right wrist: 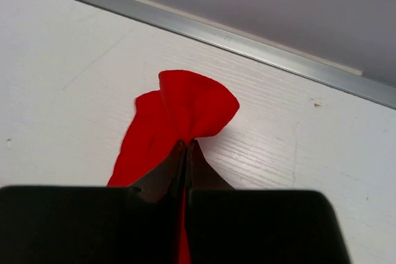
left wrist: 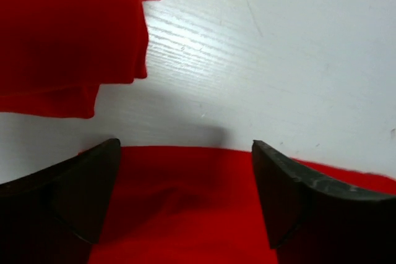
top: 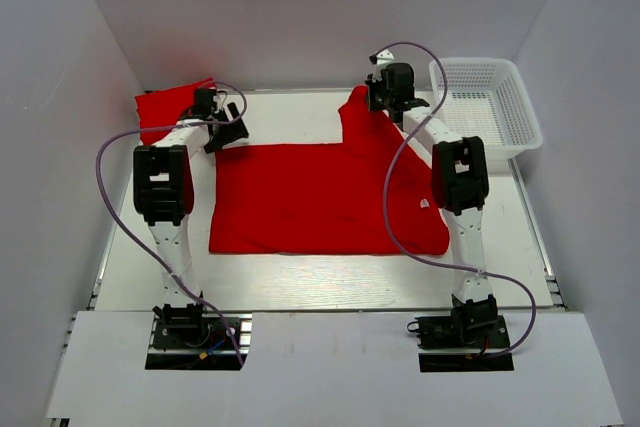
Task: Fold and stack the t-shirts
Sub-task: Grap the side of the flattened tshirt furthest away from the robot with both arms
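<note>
Red t-shirt (top: 320, 202) spread flat, far corner pinched in right pincer (right wrist: 185, 148)

- Top view: high and behind both arm bases, looking down and forward over the whole table (top: 300, 287) to the back wall.
- Left wrist view: very close and low over the spread t-shirt (left wrist: 179, 208). Faces its far edge and the folded t-shirt (left wrist: 68, 35), framed by the left fingers (left wrist: 80, 190).
- Right wrist view: close, sighting past the right fingers (right wrist: 164, 174) toward the back rail (right wrist: 204, 29).
- Shared: the spread t-shirt shows in all three.
</note>
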Tool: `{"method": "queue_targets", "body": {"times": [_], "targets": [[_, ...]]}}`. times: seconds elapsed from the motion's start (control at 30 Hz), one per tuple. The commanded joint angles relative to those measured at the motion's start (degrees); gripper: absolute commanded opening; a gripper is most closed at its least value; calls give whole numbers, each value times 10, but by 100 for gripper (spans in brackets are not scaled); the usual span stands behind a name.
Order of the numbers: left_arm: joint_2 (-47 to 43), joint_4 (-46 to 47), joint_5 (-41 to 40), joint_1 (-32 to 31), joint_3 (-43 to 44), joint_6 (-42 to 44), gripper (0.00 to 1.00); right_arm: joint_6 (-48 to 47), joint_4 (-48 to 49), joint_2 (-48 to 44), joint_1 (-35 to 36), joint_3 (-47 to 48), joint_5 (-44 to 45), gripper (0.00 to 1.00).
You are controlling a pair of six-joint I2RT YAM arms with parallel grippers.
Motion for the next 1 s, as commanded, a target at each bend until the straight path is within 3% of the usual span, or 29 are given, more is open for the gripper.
{"method": "queue_targets", "body": {"times": [0.0, 0.5, 0.73, 0.83, 0.87, 0.93, 0.97], "targets": [[-50, -45, -29, 4, 13, -1, 100, -3, 44, -53, -1, -34, -34, 0], [-86, -60, -117, 4, -13, -1, 100, -9, 32, -61, 0, -39, -43, 0], [-34, -105, -125, -7, 19, 5, 100, -20, 24, -57, -3, -32, -31, 0], [-23, -105, -94, -7, 7, 5, 94, -22, 20, -53, -3, -36, -23, 0], [-17, -105, -88, -7, -1, 5, 85, -22, 21, -55, -3, -38, -23, 0], [-3, -113, -77, -7, -1, -2, 80, -21, 21, -58, -3, -37, -20, 0], [-3, -118, -77, -7, -1, -2, 73, -21, 23, -53, -4, -38, -20, 0]]}}
